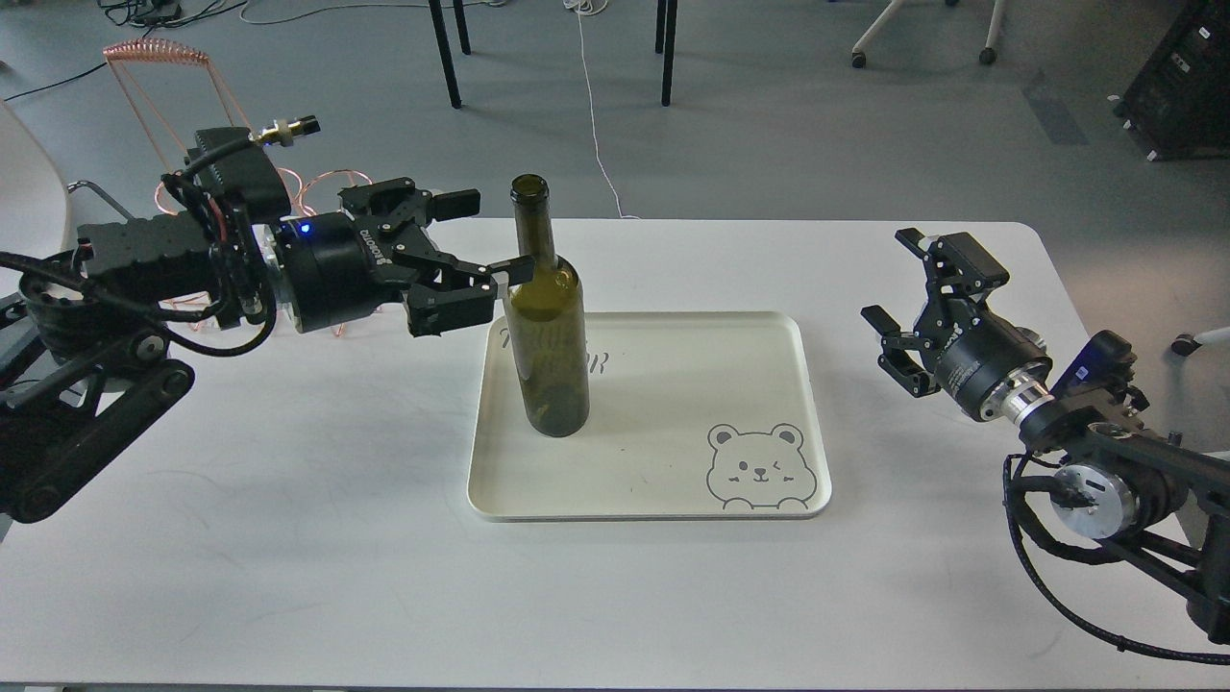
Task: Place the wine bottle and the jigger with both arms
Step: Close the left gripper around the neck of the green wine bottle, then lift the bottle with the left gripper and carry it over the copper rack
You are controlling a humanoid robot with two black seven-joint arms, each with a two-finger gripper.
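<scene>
Tray (pixel 673 505) w/ wine bottle (pixel 550 336) upright, left hand (pixel 485 255) beside shoulder.

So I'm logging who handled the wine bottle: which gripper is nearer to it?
Left. The left gripper is open right at the wine bottle, one fingertip at its shoulder. The right gripper is open too, far off beyond the tray's right edge.

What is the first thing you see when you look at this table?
The tall green wine bottle jumps out, standing upright on the left part of a cream tray with a winking bear drawing. The left gripper is open right beside its shoulder, and the right gripper waits open, empty, to the tray's right.
</scene>
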